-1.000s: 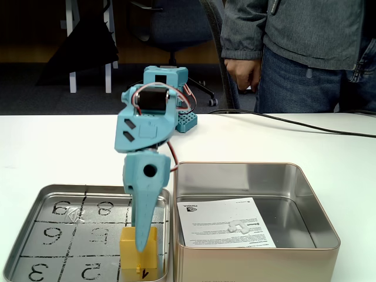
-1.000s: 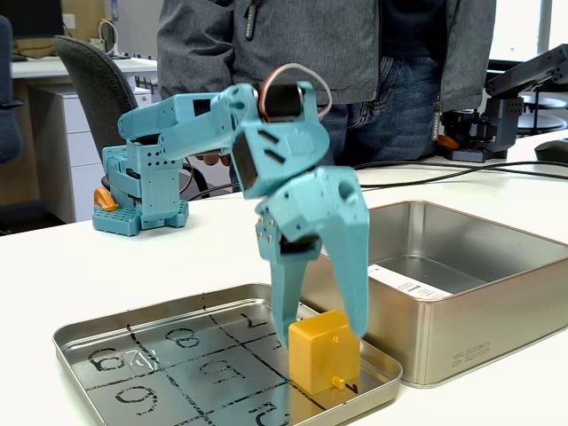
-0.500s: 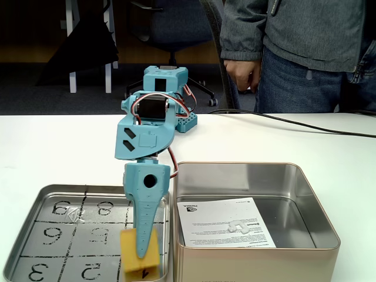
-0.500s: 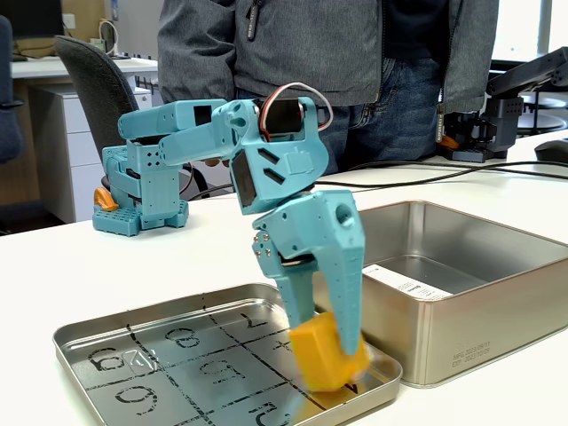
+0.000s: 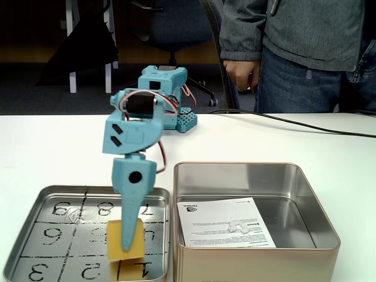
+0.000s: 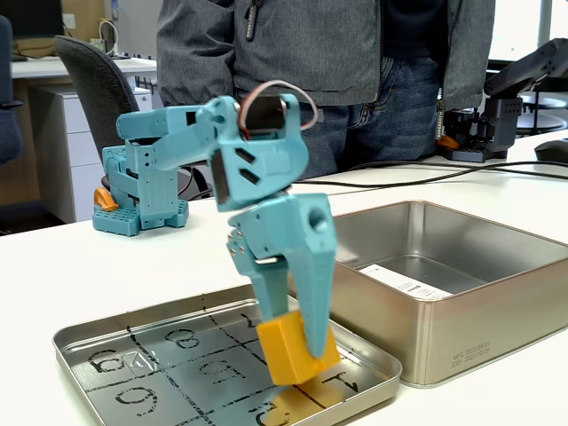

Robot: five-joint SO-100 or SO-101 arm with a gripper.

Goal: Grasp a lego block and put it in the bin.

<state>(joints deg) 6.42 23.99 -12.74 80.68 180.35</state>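
The gripper (image 6: 300, 342) pinches the lego block (image 6: 291, 348), lifted and tilted above the numbered tray (image 6: 98, 330). In this fixed view, the bin (image 6: 461, 306) sits just right of the tray.

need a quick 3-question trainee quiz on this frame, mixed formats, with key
1. True or false: the lego block is lying in the bin.
2. What holds the block? A) a person's hand B) the gripper jaws C) nothing
3. Fill in: the block hangs above the shallow numbered ____.

Key: 1 false, it is lifted and tilted over the tray, and the bin holds a printed paper sheet. 2 B. 3 tray.
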